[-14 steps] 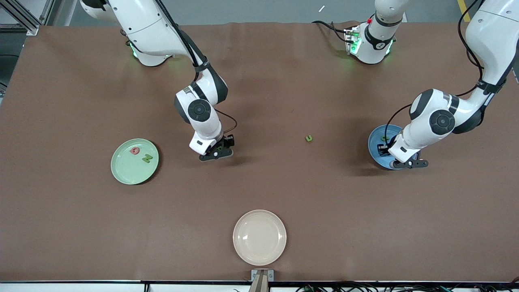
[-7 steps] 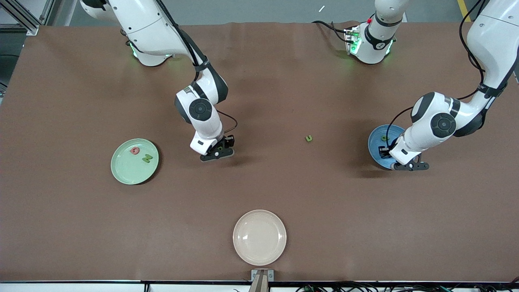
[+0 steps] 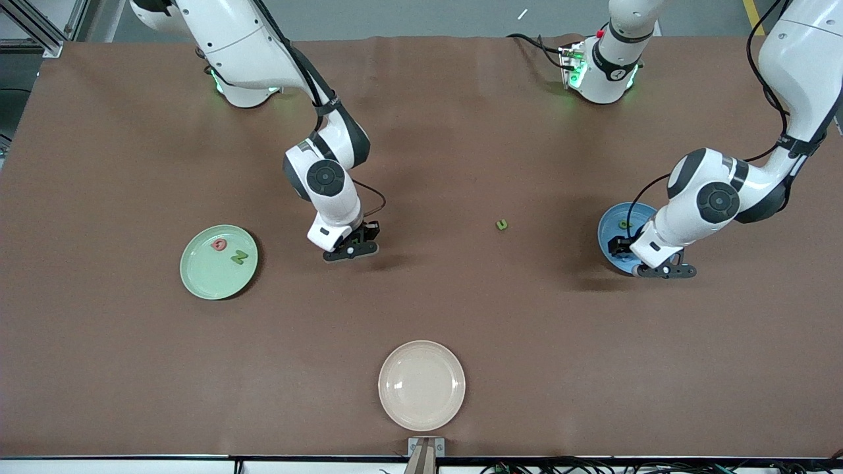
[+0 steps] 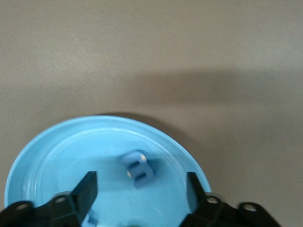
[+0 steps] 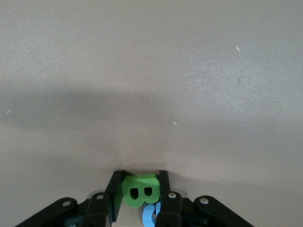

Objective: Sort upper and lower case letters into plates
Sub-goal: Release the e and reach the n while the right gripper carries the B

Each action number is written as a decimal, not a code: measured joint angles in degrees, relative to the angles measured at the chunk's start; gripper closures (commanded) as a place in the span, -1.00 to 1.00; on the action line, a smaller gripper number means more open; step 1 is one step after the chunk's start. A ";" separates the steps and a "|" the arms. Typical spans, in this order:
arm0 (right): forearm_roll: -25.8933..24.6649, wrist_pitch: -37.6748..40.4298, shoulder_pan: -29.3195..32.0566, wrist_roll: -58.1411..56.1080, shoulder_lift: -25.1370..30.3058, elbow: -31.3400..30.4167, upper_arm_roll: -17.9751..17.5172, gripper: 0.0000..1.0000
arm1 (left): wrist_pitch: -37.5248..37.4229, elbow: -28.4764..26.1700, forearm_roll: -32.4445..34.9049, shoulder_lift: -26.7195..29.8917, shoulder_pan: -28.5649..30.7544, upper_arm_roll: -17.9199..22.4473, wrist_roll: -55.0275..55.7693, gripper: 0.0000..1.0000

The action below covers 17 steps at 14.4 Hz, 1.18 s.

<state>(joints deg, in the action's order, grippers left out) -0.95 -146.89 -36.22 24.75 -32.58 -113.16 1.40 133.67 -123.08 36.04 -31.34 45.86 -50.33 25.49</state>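
My right gripper (image 3: 352, 250) is down at the table near its middle, shut on a green letter B (image 5: 139, 191); a blue letter (image 5: 150, 215) lies right beside it. The mint green plate (image 3: 204, 276) holds a red letter (image 3: 219, 245) and a green N (image 3: 238, 257). Over the near rim of the sky blue plate (image 3: 609, 227) my left gripper (image 3: 658, 270) stands open. A blue letter (image 4: 137, 169) sits in that plate between the fingers, touching neither. A green letter (image 3: 624, 224) also lies in the blue plate. One small green letter (image 3: 502, 225) is alone on the table.
A cream-beige plate (image 3: 421, 385) with nothing in it stands near the table's front edge. The brown table (image 3: 132, 368) is bare around it. Both arm bases stand along the farthest edge from the front camera.
My left gripper has opened and let the blue letter go into the blue plate. My right gripper has closed on the green B. Neither arm has shifted much.
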 measured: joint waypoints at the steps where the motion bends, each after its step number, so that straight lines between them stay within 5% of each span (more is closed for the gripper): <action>1: 0.00 0.45 0.13 0.44 0.00 0.11 0.24 1.00 | -2.83 0.78 -1.18 0.63 0.23 -2.10 0.42 -0.99; 4: -0.03 5.17 3.23 0.76 0.99 0.82 1.24 1.00 | -9.53 3.50 -4.82 2.29 0.35 -8.47 5.71 -0.99; 9: -0.21 11.75 17.31 -9.94 6.96 0.36 1.70 1.00 | -10.56 4.23 -7.90 2.22 -2.65 -16.25 28.95 -0.99; 14: -0.23 11.99 29.73 -18.95 8.81 -3.96 1.76 1.00 | -9.66 4.52 -7.95 0.39 -12.30 -15.91 46.29 -0.99; 17: -0.24 10.89 33.25 -19.71 8.81 -6.26 1.70 1.00 | -5.10 4.52 -7.75 -0.58 -20.12 -10.25 52.75 -0.99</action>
<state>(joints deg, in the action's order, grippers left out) -1.19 -136.01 -2.97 5.04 -23.77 -119.42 3.10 128.58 -118.55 28.29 -31.92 25.74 -60.59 78.24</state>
